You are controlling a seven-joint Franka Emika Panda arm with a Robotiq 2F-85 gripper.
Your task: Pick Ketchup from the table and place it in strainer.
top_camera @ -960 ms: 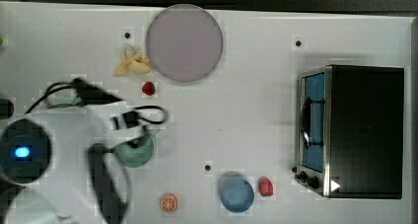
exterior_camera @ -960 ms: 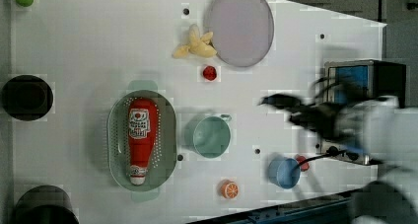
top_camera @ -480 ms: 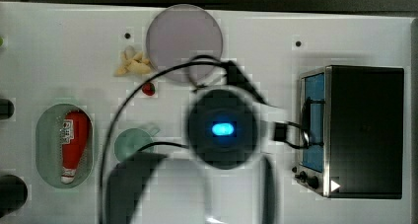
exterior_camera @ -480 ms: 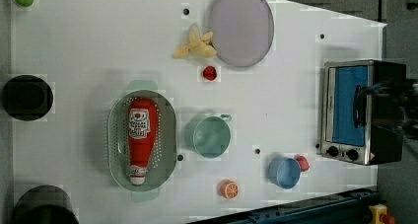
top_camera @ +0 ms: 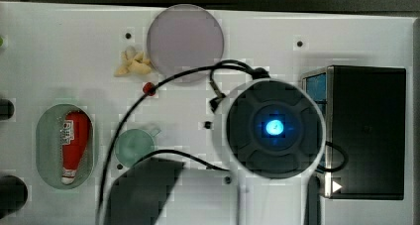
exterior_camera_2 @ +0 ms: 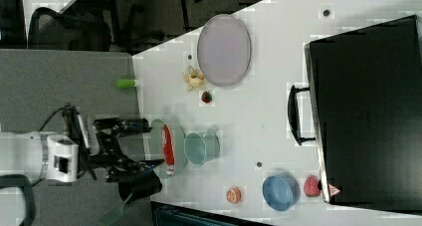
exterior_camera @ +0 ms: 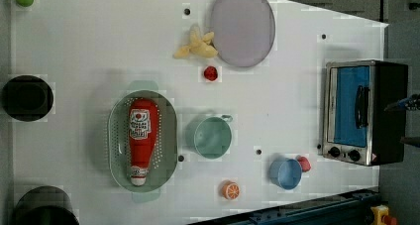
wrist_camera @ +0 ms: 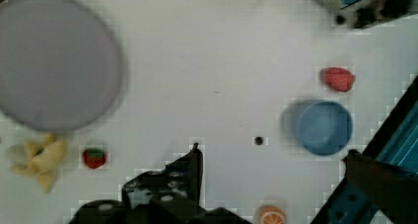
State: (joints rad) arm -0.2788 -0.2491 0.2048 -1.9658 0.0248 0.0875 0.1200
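The red Ketchup (exterior_camera: 142,136) lies lengthwise inside the pale green strainer (exterior_camera: 168,136), white cap toward the left view's bottom; nothing holds it. The top view shows the same Ketchup (top_camera: 74,140) in the strainer (top_camera: 44,136). My arm's round housing with a blue light (top_camera: 272,128) hangs over the table's middle, beside the toaster oven. In the wrist view my gripper (wrist_camera: 273,157) is open and empty above bare table, between a strawberry and a blue bowl. In the right view the gripper (exterior_camera_2: 147,144) stands open beside the strainer (exterior_camera_2: 157,129) and the Ketchup (exterior_camera_2: 168,144).
A toaster oven (exterior_camera: 364,111) stands at the left view's right. A purple plate (exterior_camera: 242,27), yellow pieces (exterior_camera: 195,44), a strawberry (exterior_camera: 211,73), a green cup (exterior_camera: 212,137), a blue bowl (exterior_camera: 286,173), a red piece (exterior_camera: 304,163) and an orange slice (exterior_camera: 230,190) lie around. Black cups (exterior_camera: 27,97) stand left.
In the top view my arm swung from over the strainer to the table's middle, uncovering the Ketchup in the strainer. In the left view the arm drew off to the right edge.
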